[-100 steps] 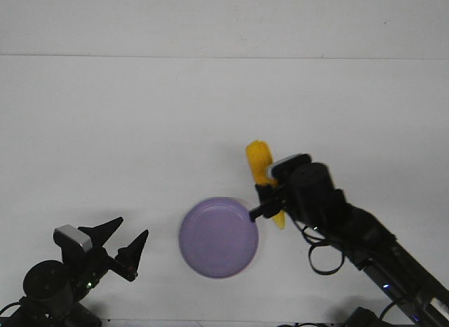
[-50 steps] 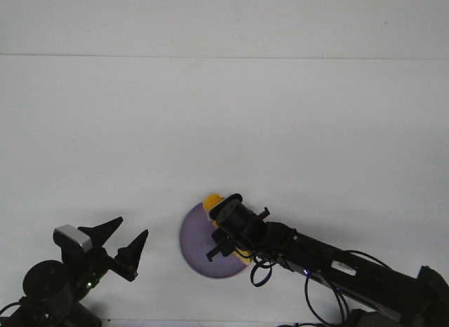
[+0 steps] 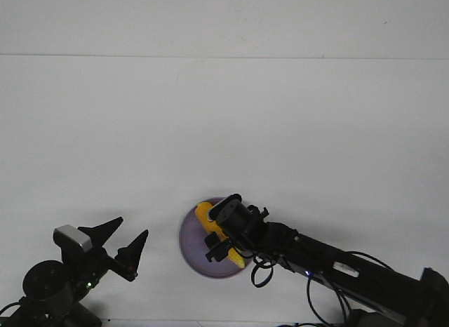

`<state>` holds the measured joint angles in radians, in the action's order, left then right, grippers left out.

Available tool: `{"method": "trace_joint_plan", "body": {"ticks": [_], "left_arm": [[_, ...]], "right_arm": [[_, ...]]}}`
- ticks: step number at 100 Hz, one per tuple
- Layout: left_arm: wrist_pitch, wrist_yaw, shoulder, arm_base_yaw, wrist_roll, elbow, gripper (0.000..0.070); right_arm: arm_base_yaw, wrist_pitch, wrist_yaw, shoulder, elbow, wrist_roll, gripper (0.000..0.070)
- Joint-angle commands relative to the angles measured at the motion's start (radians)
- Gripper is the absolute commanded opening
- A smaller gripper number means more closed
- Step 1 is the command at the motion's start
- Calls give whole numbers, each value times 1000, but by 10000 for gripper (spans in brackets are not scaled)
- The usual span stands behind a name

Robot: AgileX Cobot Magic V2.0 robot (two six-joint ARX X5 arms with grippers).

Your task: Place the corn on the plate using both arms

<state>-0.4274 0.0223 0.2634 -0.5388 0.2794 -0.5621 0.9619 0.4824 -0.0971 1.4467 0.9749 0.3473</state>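
The lavender plate [image 3: 191,241] lies near the front of the table, at the middle. The yellow-orange corn [image 3: 205,215] lies slanted over the plate, its far end near the plate's back rim and its middle hidden by my right gripper [image 3: 219,247]. That gripper reaches in from the right, low over the plate, with its fingers open around the corn. I cannot tell whether the corn touches the plate. My left gripper [image 3: 132,227] is open and empty at the front left, well apart from the plate.
The white table [image 3: 224,130] stretches back to a white wall. My right arm [image 3: 330,264] with its cables crosses the front right of the table.
My right gripper carried the corn from beside the plate's right rim to over the plate, then lowered it and turned it flatter. The left arm has not moved.
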Motion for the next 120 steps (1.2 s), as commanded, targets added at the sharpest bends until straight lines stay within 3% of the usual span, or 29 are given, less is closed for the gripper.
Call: {"method": "trace_joint_plan", "body": {"ticks": [1,20,38,56,61,68,69,120], "left_arm": [[7,-4,3,-5,-6,-10,501],[7,-4,3,-5,-6,-10,501],[9,-4,3,-5,-6,-10,501],[11,-5,3,-5,-10,-10,480],[12,-5,3,-5,-11,-10,369],[12,-4,3,-5,-23,-10,29],[13,-4,3,-5,-26,-10,0],[14,-4,2,-5,-30,-11,12]], "right_arm": [[6,-9,-32,-87,14,-14,500],[-9,-1,-203,-398,14,-121,499],[-12,106,-399,-644,11,-158,499],[-12,229,-482,-780,-17,-157,481],[-12,244,-489,-809,-35,-158,370],[-12,255,-487,-841,-58,-158,0],[-12,256,-486,-845,-61,-158,0],[-12,253,-486,-859,-71,-161,17]]}}
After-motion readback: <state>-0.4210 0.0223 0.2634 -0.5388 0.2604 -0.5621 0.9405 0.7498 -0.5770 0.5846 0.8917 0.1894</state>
